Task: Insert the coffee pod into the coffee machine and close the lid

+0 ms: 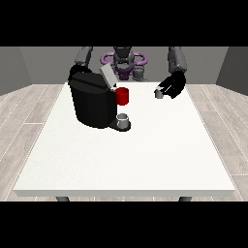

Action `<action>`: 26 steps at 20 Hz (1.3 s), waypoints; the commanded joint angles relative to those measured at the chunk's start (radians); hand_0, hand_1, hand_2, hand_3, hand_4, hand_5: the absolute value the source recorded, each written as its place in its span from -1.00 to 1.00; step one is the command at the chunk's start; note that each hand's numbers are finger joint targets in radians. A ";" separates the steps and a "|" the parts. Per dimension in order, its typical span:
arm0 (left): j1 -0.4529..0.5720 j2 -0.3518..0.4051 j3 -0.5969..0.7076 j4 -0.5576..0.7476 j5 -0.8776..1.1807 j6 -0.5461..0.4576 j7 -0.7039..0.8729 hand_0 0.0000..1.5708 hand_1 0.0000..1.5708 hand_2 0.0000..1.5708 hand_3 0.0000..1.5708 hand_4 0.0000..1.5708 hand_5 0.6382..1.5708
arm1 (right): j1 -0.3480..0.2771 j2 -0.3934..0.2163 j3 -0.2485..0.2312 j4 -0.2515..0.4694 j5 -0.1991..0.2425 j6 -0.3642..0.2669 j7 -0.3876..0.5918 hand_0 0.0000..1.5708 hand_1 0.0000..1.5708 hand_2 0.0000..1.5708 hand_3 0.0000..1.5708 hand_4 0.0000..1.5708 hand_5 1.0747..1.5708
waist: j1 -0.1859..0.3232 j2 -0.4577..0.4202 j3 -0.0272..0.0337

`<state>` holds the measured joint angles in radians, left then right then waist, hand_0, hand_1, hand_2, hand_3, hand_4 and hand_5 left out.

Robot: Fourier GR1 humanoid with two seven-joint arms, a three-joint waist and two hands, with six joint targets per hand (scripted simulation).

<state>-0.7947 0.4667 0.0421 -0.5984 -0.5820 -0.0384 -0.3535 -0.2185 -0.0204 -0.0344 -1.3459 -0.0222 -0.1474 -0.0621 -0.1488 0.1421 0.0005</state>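
The white bench [126, 164] is bare near the camera. The landmark is the big black coffee machine [92, 104], which stands toward the back of the bench at the view's left; a small grey cup [124, 117] sits on the machine's low tray, at its front; from here I cannot see if anything is in the cup. Just above the cup, at the machine's right side, there is a red cup-shaped part [122, 96]; I cannot see into it either. On top of the machine the grey lid [107, 76] tilts up, so it looks open.

To the right of the machine, well apart from it, the robot hand at the view's right [173, 86] hangs just over the bench; its fingers curl round a small grey thing, which I think is the coffee pod [159, 93]. The other robot hand must be behind the machine; I cannot see it.

So the pod is picked up, I think; it is not yet in the machine; the lid is not yet closed. Those two steps are left.
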 commanded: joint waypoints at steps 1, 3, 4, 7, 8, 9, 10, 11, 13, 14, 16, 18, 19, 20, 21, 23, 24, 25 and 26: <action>-0.038 -0.007 0.012 -0.019 0.000 -0.011 0.000 0.57 0.57 0.68 0.64 -0.27 1.00 | -0.016 -0.001 -0.009 0.019 -0.011 0.015 -0.044 -1.00 -1.00 -1.00 -1.00 -0.37 1.00 | -0.017 0.020 -0.0004; -0.065 -0.049 -0.008 -0.033 -0.017 -0.021 0.084 0.57 0.57 0.68 0.64 -0.27 1.00 | -0.036 0.003 -0.016 0.030 -0.013 -0.004 0.003 -1.00 -1.00 -1.00 -1.00 -0.40 1.00 | -0.018 -0.014 -0.0003; -0.076 -0.040 -0.005 -0.026 -0.018 -0.041 0.106 0.57 0.57 0.68 0.64 -0.27 1.00 | -0.017 -0.002 0.006 0.007 -0.001 0.006 0.029 -1.00 -1.00 -1.00 -1.00 -0.39 1.00 | -0.036 -0.039 -0.0004; -0.117 -0.050 0.000 -0.043 -0.018 -0.048 0.111 0.59 0.59 0.69 0.64 -0.27 1.00 | -0.052 0.011 0.022 0.006 0.006 -0.010 0.011 -1.00 -1.00 -1.00 -1.00 -0.38 1.00 | -0.035 -0.019 -0.0004; -0.110 -0.038 0.012 -0.042 -0.010 -0.066 0.119 0.60 0.60 0.70 0.64 -0.29 1.00 | -0.002 -0.023 -0.016 0.023 -0.038 0.046 -0.040 -1.00 -1.00 -1.00 -1.00 -0.36 1.00 | -0.048 -0.016 -0.0002; -0.117 -0.022 0.031 -0.030 0.002 -0.070 0.111 0.62 0.62 0.71 0.65 -0.30 1.00 | 0.001 -0.011 0.011 -0.023 -0.030 0.038 0.010 -1.00 -1.00 -1.00 -1.00 -0.36 1.00 | -0.068 -0.032 -0.0005; -0.164 -0.044 0.017 -0.061 -0.001 -0.104 0.177 0.60 0.60 0.69 0.63 -0.32 1.00 | 0.003 -0.002 -0.008 0.060 -0.022 0.024 -0.059 -1.00 -1.00 -1.00 -1.00 -0.34 1.00 | -0.036 -0.030 0.0000; -0.208 -0.014 0.025 -0.054 -0.018 -0.063 0.151 0.60 0.60 0.69 0.63 -0.32 1.00 | -0.091 -0.019 -0.010 0.005 -0.018 0.005 0.034 -1.00 -1.00 -1.00 -1.00 -0.33 1.00 | -0.070 0.014 -0.0005; -0.189 -0.045 0.012 -0.081 -0.017 -0.089 0.170 0.36 0.36 0.55 0.57 -0.34 1.00 | -0.037 -0.043 -0.037 0.047 -0.035 0.034 -0.006 -1.00 -1.00 -1.00 -1.00 -0.35 1.00 | -0.046 -0.028 -0.0002; -0.206 -0.022 0.031 -0.055 -0.023 -0.066 0.175 0.30 0.30 0.54 0.56 -0.36 1.00 | -0.046 -0.012 0.027 -0.013 0.008 0.005 0.049 -1.00 -1.00 -1.00 -1.00 -0.37 1.00 | -0.080 -0.019 -0.0006; -0.263 -0.005 0.062 -0.063 0.003 -0.097 0.207 0.62 0.62 0.66 0.58 -0.35 1.00 | -0.051 -0.001 -0.007 0.017 -0.016 0.000 -0.020 -1.00 -1.00 -1.00 -1.00 -0.36 1.00 | -0.083 0.012 -0.0003; -0.299 0.033 0.088 -0.029 0.006 -0.097 0.216 0.54 0.54 0.59 0.51 -0.38 1.00 | -0.083 -0.021 0.021 -0.038 0.002 0.007 0.059 -1.00 -1.00 -1.00 -1.00 -0.35 1.00 | -0.136 0.038 -0.0008; -0.322 0.023 0.082 -0.049 0.012 -0.134 0.238 0.58 0.58 0.61 0.53 -0.39 1.00 | -0.070 -0.009 0.007 0.011 0.000 0.004 -0.006 -1.00 -1.00 -1.00 -1.00 -0.35 1.00 | -0.105 0.037 -0.0003; -0.340 -0.023 0.069 -0.061 0.013 -0.129 0.257 0.60 0.60 0.64 0.55 -0.40 1.00 | -0.128 -0.038 -0.035 0.024 -0.030 0.017 0.020 -1.00 -1.00 -1.00 -1.00 -0.36 1.00 | -0.101 0.042 -0.0001; -0.376 0.016 0.083 -0.043 -0.005 -0.089 0.269 0.63 0.63 0.70 0.62 -0.39 1.00 | -0.116 -0.013 0.017 -0.008 0.013 -0.001 0.001 -1.00 -1.00 -1.00 -1.00 -0.30 1.00 | -0.152 0.087 -0.0003; -0.328 -0.003 0.079 -0.033 0.002 -0.102 0.217 0.61 0.61 0.68 0.59 -0.34 1.00 | -0.144 -0.011 0.030 -0.052 0.039 -0.044 0.096 -1.00 -1.00 -1.00 -1.00 -0.30 1.00 | -0.124 0.056 -0.0008; -0.350 -0.008 0.073 -0.050 -0.011 -0.084 0.240 0.64 0.64 0.71 0.62 -0.34 1.00 | -0.118 -0.014 0.006 -0.010 0.016 -0.017 0.009 -1.00 -1.00 -1.00 -1.00 -0.34 1.00 | -0.126 0.084 -0.0002; -0.370 0.019 0.076 -0.049 -0.011 -0.101 0.209 0.63 0.63 0.70 0.61 -0.34 1.00 | -0.138 0.013 0.016 -0.020 0.023 -0.045 0.014 -1.00 -1.00 -1.00 -1.00 -0.38 1.00 | -0.127 0.107 -0.0003; -0.349 0.004 0.074 -0.042 -0.012 -0.098 0.225 0.63 0.63 0.69 0.61 -0.34 1.00 | -0.088 -0.001 0.016 -0.022 0.012 -0.014 -0.004 -1.00 -1.00 -1.00 -1.00 -0.42 1.00 | -0.142 0.083 -0.0002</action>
<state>-1.1281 0.4737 0.1149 -0.6435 -0.5870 -0.1393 -0.1333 -0.3234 -0.0271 -0.0216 -1.3633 -0.0089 -0.1651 -0.0433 -0.2730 0.2102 0.0000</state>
